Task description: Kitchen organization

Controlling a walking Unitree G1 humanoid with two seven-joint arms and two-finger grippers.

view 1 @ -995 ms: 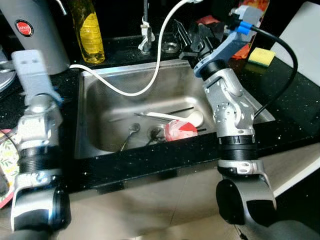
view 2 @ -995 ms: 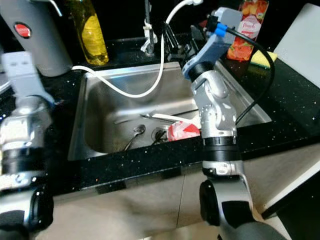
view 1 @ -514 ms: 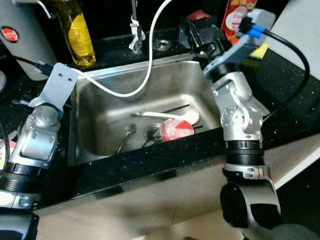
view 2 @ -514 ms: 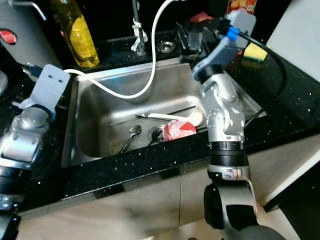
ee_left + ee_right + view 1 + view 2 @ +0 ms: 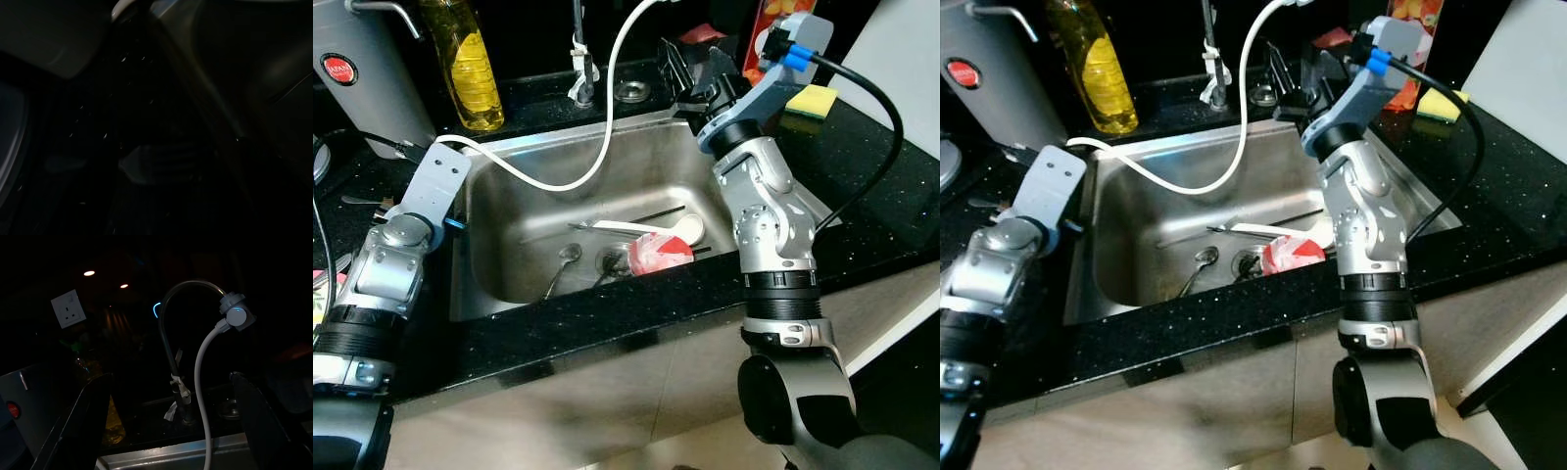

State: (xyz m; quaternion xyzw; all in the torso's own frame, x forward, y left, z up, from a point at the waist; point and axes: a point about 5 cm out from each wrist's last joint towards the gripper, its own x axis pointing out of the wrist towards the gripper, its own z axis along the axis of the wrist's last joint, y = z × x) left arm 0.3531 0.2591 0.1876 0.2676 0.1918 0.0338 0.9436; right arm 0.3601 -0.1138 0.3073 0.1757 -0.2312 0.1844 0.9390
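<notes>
Hovering with fingers spread above the stainless steel sink (image 5: pixel 509 186), the right gripper (image 5: pixel 695 73) seems ready to grasp; the left gripper's grip cannot be told.

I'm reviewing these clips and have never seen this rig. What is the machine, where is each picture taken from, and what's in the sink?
It is a humanoid robot with two silver arms, standing at a black counter. Two pictures come from its head, looking down; two from its wrists. The right gripper is raised over the back corner of the steel sink, fingers spread, holding nothing; its wrist view faces the tap and white hose. The left arm rests by the sink's left edge; its wrist view is very dark. In the sink lie a red-and-white wrapper, a spoon and a white ladle.
</notes>
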